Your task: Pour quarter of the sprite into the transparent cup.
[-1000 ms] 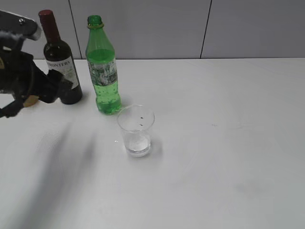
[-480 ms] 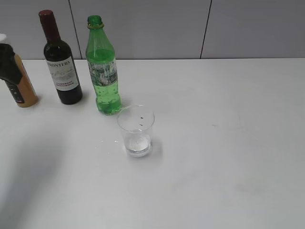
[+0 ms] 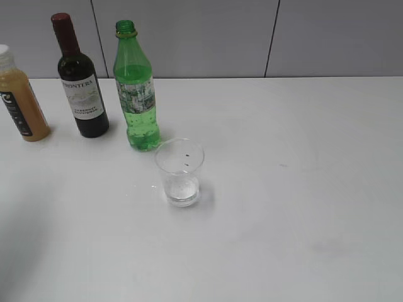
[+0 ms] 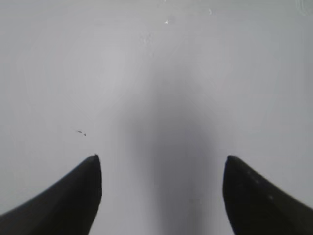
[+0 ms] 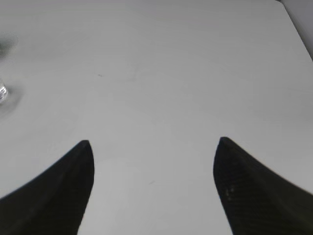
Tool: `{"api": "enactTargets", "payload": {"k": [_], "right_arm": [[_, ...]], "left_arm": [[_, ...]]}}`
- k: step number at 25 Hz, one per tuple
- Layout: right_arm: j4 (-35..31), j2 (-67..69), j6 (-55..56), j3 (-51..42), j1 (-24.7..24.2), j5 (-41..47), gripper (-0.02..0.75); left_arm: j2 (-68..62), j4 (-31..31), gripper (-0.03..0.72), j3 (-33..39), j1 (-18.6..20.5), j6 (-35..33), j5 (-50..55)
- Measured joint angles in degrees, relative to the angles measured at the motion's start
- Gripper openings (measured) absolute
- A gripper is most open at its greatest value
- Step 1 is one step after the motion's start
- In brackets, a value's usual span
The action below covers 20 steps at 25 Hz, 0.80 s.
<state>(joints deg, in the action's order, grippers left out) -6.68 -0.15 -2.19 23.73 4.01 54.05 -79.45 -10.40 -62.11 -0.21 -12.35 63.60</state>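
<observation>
From my seat I count three bottles and one cup on the white table (image 3: 302, 189). Going left to right along the back edge: one orange juice bottle (image 3: 19, 100) with a white cap and a dark label, standing upright at the far left; one dark wine bottle (image 3: 79, 82) with a red top, upright, near it but apart; then one sprite (image 3: 135, 91), the green translucent bottle, upright and uncapped, with green liquid showing below the label band and some above it. Just in front of the sprite and slightly to its right stands the single transparent cup (image 3: 180, 171), upright, close to the bottle's base though I cannot tell whether they touch. It shows two tiny dark specks on its wall and a little clear liquid at the bottom. To the right of the cup I see only bare tabletop.

Neither arm shows in the exterior view. On the left wrist camera, the left gripper (image 4: 161, 161) has its two dark fingertips spread wide over bare table, holding nothing. On the right wrist camera, the right gripper (image 5: 152, 146) is likewise spread wide and holds nothing, with a glint of the cup's base at the picture's left edge.
</observation>
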Motion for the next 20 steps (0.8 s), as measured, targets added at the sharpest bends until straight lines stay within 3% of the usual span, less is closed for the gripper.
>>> {"api": "enactTargets", "payload": {"k": [20], "right_arm": [[0.00, 0.00, 0.00, 0.00, 0.00, 0.00, 0.584]], "left_arm": [[38.28, -0.65, 0.589, 29.24, 0.00, -0.15, -10.71]]}}
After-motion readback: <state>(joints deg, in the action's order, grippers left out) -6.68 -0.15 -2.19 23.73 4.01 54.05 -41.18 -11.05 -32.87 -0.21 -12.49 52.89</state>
